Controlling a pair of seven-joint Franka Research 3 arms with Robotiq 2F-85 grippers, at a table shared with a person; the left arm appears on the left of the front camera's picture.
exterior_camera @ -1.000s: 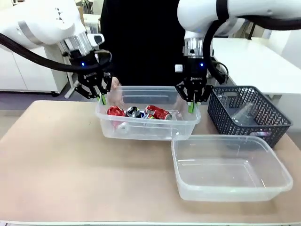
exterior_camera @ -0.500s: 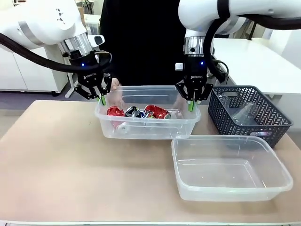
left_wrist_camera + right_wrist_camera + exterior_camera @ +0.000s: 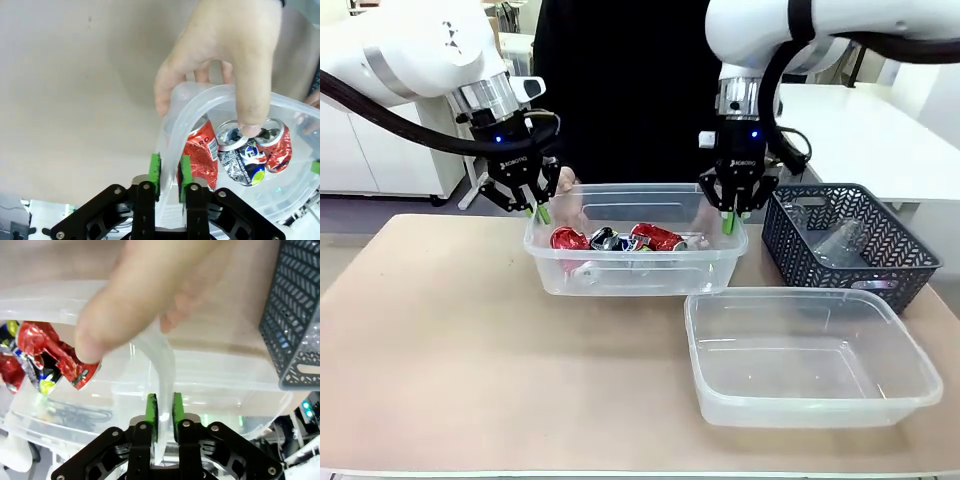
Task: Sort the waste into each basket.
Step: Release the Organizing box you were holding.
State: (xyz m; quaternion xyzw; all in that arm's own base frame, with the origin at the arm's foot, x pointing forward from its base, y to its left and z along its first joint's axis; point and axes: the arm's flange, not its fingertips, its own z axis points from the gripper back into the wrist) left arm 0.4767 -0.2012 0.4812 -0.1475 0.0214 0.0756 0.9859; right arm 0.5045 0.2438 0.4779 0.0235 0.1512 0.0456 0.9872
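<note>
left gripper (image 3: 539,212) and right gripper (image 3: 729,222) each pinch the tub (image 3: 630,278) rim, so uneven lifting could tilt it, spilling cans (image 3: 656,238).

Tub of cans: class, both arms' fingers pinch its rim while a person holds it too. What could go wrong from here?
1. The left fingers and right fingers grip only thin rim at the ends of the tub; it might bend or slip, spilling the cans.
2. The person's hands lie right beside the fingers and could get pinched.
</note>
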